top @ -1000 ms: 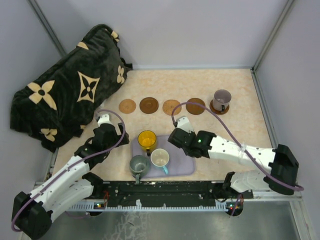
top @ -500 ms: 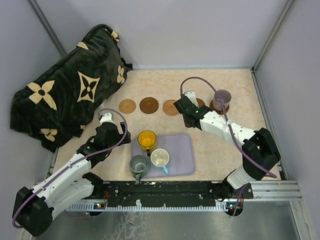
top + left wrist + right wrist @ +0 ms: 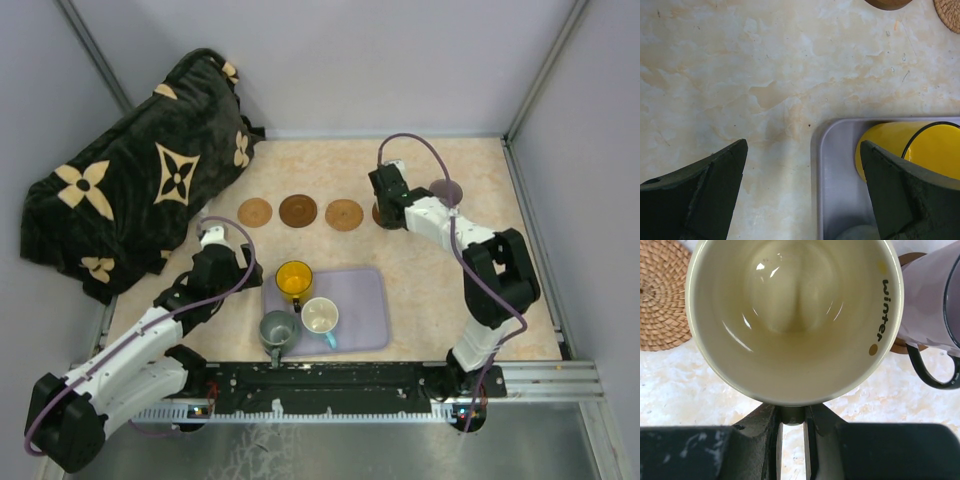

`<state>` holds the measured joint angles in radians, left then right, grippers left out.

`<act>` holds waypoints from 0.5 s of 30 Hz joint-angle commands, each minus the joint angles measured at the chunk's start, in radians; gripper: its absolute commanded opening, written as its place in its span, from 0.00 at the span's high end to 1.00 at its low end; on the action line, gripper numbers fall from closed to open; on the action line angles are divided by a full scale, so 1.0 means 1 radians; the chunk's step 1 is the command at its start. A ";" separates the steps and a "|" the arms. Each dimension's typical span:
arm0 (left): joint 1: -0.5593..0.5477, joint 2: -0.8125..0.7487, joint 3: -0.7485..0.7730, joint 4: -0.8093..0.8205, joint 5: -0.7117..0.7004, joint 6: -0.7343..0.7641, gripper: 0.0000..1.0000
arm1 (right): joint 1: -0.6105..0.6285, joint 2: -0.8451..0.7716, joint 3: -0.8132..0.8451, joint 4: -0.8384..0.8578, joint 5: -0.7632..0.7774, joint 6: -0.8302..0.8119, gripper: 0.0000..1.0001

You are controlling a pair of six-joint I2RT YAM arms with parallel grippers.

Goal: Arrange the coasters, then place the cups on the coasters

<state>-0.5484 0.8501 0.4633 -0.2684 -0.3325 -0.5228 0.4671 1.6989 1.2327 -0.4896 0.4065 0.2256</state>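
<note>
My right gripper (image 3: 792,415) is shut on the handle of the cream cup (image 3: 790,315), seen from above with "winter" printed on its rim. Right of it the purple-grey cup (image 3: 930,305) stands on a brown coaster (image 3: 900,346); a woven tan coaster (image 3: 660,295) lies to the left. From above, the right gripper (image 3: 388,198) covers the cream cup and most of a dark coaster (image 3: 378,214). Three bare coasters (image 3: 298,210) line up leftward. My open left gripper (image 3: 802,192) hovers at the tray rim (image 3: 820,165) beside the yellow cup (image 3: 920,150).
The lavender tray (image 3: 360,300) also holds the grey-green cup (image 3: 277,329) and the white cup with a blue handle (image 3: 320,317). A dark flowered blanket (image 3: 140,190) fills the back left. Walls close in the back and the sides.
My right gripper has carried the cream cup from over the tray to the back, in beside the purple-grey cup. The left arm has barely moved.
</note>
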 commanded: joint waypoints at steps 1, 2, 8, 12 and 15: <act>-0.004 0.009 0.039 0.018 0.015 0.006 0.00 | -0.040 0.006 0.035 0.139 -0.035 -0.020 1.00; -0.004 0.010 0.040 0.017 0.015 0.004 0.00 | -0.046 0.005 0.028 0.152 -0.041 -0.023 1.00; -0.004 0.016 0.038 0.020 0.022 -0.006 0.00 | -0.063 0.008 0.000 0.195 -0.054 -0.036 1.00; -0.004 0.018 0.038 0.019 0.020 -0.007 0.00 | -0.074 0.019 0.001 0.202 -0.076 -0.041 1.00; -0.004 0.019 0.041 0.018 0.018 -0.006 0.00 | -0.079 0.031 0.010 0.195 -0.081 -0.042 1.00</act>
<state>-0.5484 0.8661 0.4747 -0.2684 -0.3206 -0.5236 0.4026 1.7351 1.2148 -0.3946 0.3229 0.2005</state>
